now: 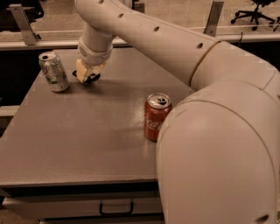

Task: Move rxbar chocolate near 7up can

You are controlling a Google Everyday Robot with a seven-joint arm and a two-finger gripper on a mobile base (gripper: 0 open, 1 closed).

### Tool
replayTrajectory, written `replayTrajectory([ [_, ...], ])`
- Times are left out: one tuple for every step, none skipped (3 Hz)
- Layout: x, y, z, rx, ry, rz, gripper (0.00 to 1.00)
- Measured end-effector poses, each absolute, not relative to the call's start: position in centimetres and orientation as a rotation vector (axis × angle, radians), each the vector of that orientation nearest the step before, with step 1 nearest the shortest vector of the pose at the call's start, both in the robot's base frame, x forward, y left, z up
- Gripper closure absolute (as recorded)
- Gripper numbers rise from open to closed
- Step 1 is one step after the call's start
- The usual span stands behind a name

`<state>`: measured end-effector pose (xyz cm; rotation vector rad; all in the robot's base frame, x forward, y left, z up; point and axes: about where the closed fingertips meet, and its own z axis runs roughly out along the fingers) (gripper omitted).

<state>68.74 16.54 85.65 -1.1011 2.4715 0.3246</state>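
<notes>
Up in the upper left of the frame, the gripper point(89, 75) hung low over the far part of the table point(87, 144), pointing down from the wrist. Its pale tan fingers point(80, 70) were starting to open at the bar point(89, 79), which showed as a small dark lump at the fingertips. The bar sat right at the table surface, with a soft shadow spreading under it and to the right; whether it touched the top or hung just above it could not be told.

Just to the left of the gripper stood the 7up can point(54, 71), upright, silver top showing, green and white print on its side. The can and the bar were near each other but apart, with a strip of bare grey tabletop between them.

The arm point(175, 48) ran from the gripper up to the top edge of the frame, then swept down and right in a thick white tube with small dark holes along it, and ended in a large rounded joint that filled the lower right.

A red Coke can point(156, 116) stood upright near the middle of the frame, well apart from the bar and the 7up can, just beside that big joint.

Below the front edge of the table a drawer handle point(116, 209) showed. A chair point(258, 11) stood at the upper right.
</notes>
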Motion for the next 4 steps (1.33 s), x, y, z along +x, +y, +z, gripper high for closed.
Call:
replayTrajectory([
  [68.3,17.6,85.4,-1.133,2.461,0.357,0.52],
  [67.6,18.2,85.4,-1.154,2.466,0.373,0.21],
  [66.6,18.5,85.7,-1.161,2.483,0.375,0.0],
  [66.6,18.5,85.7,-1.161,2.483,0.376,0.0],
])
